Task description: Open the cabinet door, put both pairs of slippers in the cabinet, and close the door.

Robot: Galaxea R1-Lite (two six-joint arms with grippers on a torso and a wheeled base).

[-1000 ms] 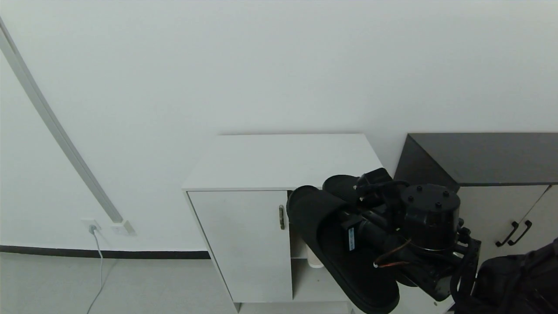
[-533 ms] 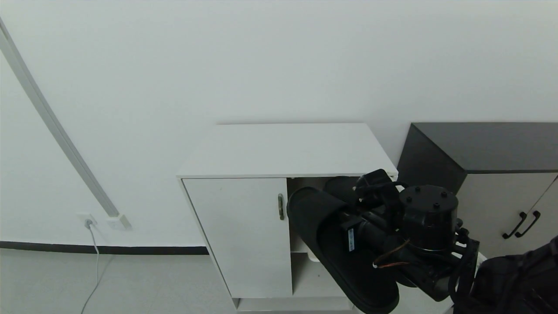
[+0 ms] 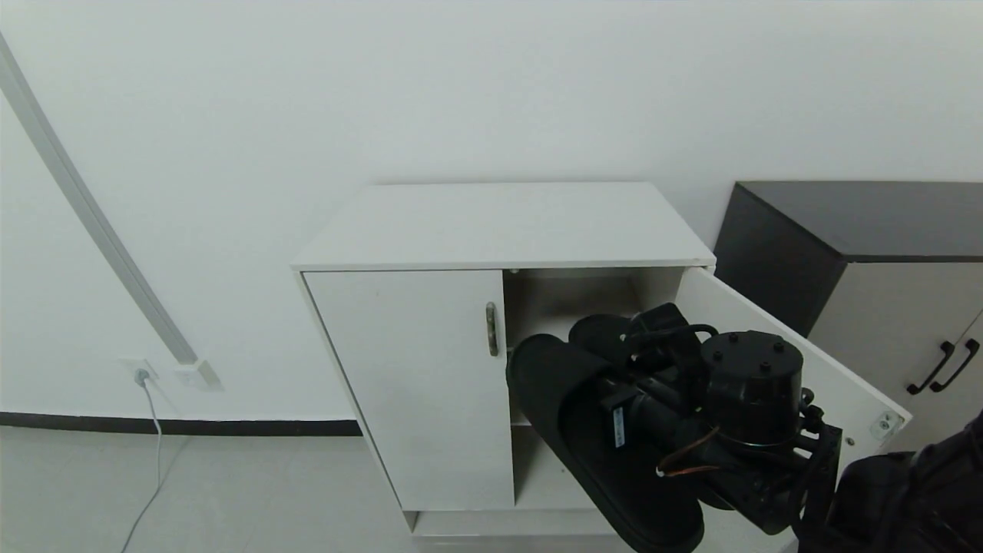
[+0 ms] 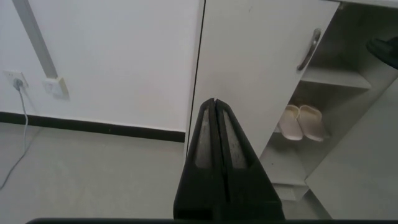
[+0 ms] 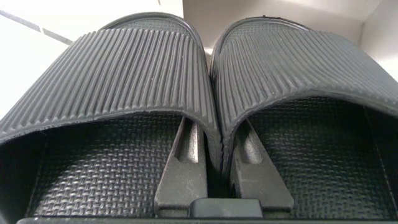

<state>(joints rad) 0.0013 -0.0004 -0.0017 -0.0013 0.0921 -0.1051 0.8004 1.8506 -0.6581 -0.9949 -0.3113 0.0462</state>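
Two black slippers (image 3: 584,430), clamped by their touching inner walls in my right gripper (image 5: 216,128), hang before the open cabinet (image 3: 499,223). Left wrist view reveals beige slippers (image 4: 301,120) on a shelf (image 4: 292,155); left gripper (image 4: 215,106) closed, empty.

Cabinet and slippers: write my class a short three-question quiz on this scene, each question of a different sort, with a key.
1. True or false: the left gripper holds a slipper.
2. Which door of the white cabinet stands open? A. the right door B. the left door C. both
3. Fill in: the right gripper is shut on the ___ slippers.
Key: 1 false, it is shut on nothing; 2 A; 3 black.
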